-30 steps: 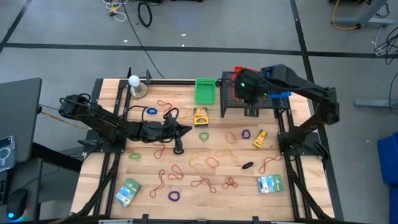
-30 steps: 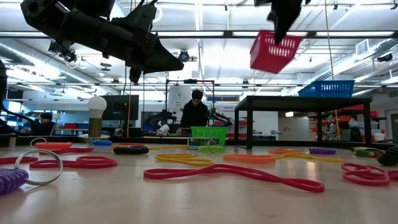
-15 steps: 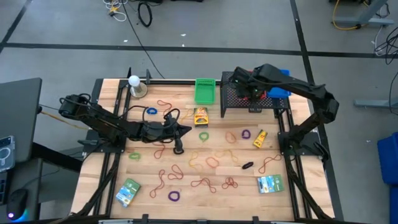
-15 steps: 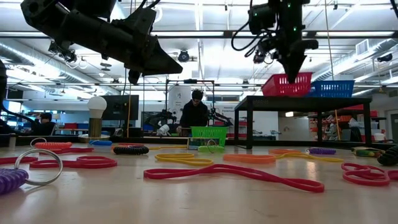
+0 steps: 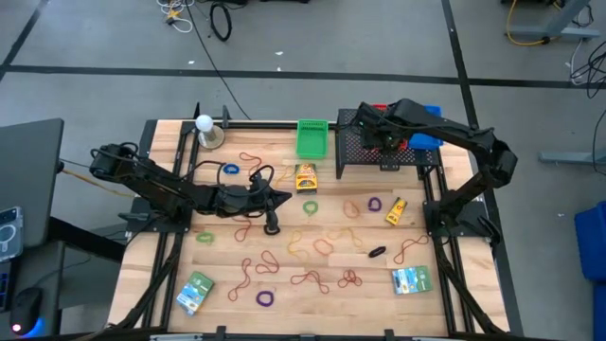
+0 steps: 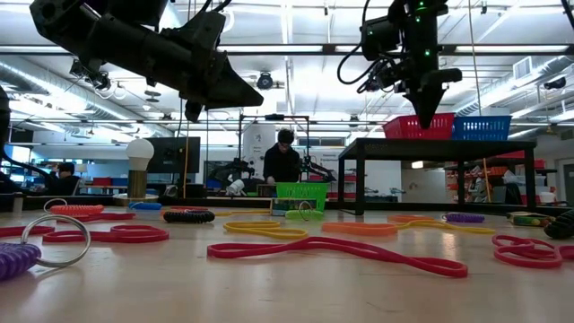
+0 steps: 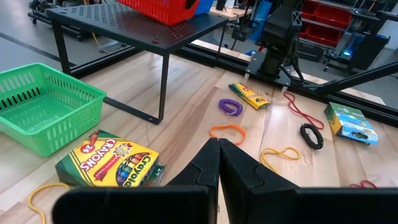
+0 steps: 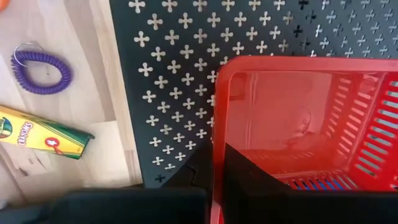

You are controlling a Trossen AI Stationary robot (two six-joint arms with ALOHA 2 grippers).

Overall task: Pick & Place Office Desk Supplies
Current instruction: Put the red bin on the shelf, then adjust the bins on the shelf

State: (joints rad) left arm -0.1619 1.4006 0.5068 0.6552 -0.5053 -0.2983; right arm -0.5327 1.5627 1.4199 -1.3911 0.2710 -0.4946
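The right gripper [image 6: 429, 115] is seen over a black perforated metal shelf [image 5: 365, 152] at the far right of the wooden table [image 5: 151, 237], its two fingers drawn together on the near rim of a red plastic slatted basket [image 8: 292, 124], which sits on that shelf. Just beside the red basket, to its right, a blue plastic basket [image 6: 481, 126] stands on the same shelf.

The left gripper [image 7: 217, 165] is held above the middle of the table with its fingers pressed together and nothing between them. Just ahead of it and to one side lies a yellow cardboard crayon box [image 7: 109, 163], flat on the wood, and beyond that a green plastic mesh basket [image 7: 43, 106] with nothing seen inside. Farther ahead of this pincer, past the shelf's legs, a purple coiled ring [image 7: 230, 106], an orange rubber-band loop [image 7: 227, 130], a black coiled ring [image 7: 311, 135] and a narrow yellow box lying flat [image 7: 249, 96] are spread apart on the table, with a green-blue packet [image 7: 350, 122] near the far edge.

Below the right pincer, beside the shelf's edge, the same purple ring and narrow yellow box are seen on the wood.

Many thin red, orange and yellow loops [image 5: 312, 279] are scattered on the near half of the table, well apart from both pincers. A second green-blue packet [image 5: 195, 292] lies near the front left corner. A white ball on a round metal base [image 5: 205, 128] stands at the far left.
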